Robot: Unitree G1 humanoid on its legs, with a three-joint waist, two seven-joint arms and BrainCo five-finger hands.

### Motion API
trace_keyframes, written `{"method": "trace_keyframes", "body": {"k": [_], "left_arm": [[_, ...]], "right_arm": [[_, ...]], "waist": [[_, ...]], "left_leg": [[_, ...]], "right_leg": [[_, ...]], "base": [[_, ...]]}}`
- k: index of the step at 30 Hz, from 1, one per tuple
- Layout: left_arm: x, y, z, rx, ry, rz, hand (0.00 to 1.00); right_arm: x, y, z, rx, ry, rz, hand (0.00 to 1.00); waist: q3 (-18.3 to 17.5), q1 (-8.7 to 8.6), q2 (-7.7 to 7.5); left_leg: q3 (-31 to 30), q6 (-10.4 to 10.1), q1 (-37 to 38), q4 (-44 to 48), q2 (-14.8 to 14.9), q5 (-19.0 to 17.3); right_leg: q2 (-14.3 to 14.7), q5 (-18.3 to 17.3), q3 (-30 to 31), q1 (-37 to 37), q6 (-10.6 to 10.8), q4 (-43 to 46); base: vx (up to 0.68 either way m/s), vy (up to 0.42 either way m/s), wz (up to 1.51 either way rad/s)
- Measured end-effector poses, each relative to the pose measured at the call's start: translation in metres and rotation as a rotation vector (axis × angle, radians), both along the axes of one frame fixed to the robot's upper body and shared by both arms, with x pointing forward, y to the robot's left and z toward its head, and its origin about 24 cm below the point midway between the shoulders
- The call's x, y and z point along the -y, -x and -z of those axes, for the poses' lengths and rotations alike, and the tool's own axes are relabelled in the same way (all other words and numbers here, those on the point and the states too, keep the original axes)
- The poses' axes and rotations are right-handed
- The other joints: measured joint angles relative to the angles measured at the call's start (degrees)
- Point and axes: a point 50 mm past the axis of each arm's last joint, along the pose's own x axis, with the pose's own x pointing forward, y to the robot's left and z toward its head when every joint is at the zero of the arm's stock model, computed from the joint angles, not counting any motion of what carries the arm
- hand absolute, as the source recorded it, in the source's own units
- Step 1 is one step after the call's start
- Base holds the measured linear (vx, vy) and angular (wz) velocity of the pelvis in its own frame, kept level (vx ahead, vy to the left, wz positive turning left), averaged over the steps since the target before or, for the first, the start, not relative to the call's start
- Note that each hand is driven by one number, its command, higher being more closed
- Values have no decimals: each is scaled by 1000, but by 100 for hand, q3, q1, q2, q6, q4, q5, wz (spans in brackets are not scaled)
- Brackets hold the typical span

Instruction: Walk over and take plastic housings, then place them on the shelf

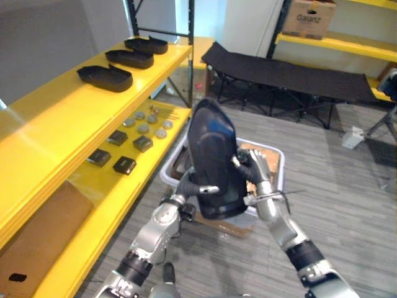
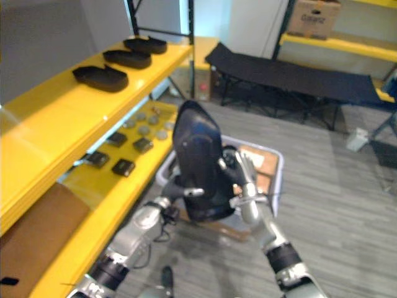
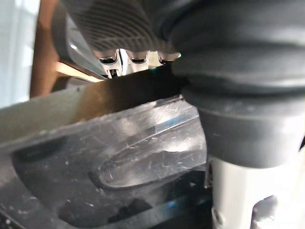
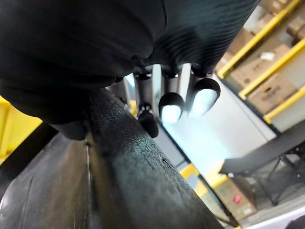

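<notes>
A large black plastic housing (image 1: 214, 155) stands upright in the air between my two hands, above a pale bin (image 1: 278, 162) on the floor. My left hand (image 1: 197, 187) grips its lower left edge, with a finger curled across the front. On the other side, my right hand (image 1: 257, 172) clasps the right rim. In the right wrist view its fingers (image 4: 171, 105) hook over the housing's dark edge (image 4: 119, 167). The left wrist view has the glossy housing wall (image 3: 119, 157) close up. Three more black housings (image 1: 104, 77) lie in a row on the yellow top shelf (image 1: 68, 124).
The lower yellow shelf carries small black boxes (image 1: 124, 164), round metal discs (image 1: 149, 124) and a cardboard sheet (image 1: 37, 236). A black folding cot (image 1: 285, 74) stands behind the bin. More yellow racking with a cardboard box (image 1: 308, 17) runs along the back right. Grey floor lies to the right.
</notes>
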Motion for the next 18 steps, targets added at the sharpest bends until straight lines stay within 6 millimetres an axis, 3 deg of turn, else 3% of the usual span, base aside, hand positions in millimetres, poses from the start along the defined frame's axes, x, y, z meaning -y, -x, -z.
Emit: {"method": "trace_keyframes", "body": {"k": [1,9,18], "left_arm": [[0,0,0,-6,9,1,100],[6,3,2,-60,119,17,100],[0,0,6,-73,181,-91,100]], "right_arm": [[-1,1,1,-2,0,-3,100],[-2,7,4,37,-38,-5,100],[-16,12,6,30,-146,-34,100]], "waist": [[1,7,-1],[-16,75,-92],[-29,98,-116]], "left_leg": [[-1,0,-1,0,2,0],[-12,-6,-98,5,-6,16],[-15,-9,-79,8,1,41]], "right_leg": [[3,-4,0,-1,6,0],[4,2,7,-88,-3,10],[4,-45,7,-87,-41,98]], "base": [[-38,-8,1],[10,-4,0],[11,-5,0]]}}
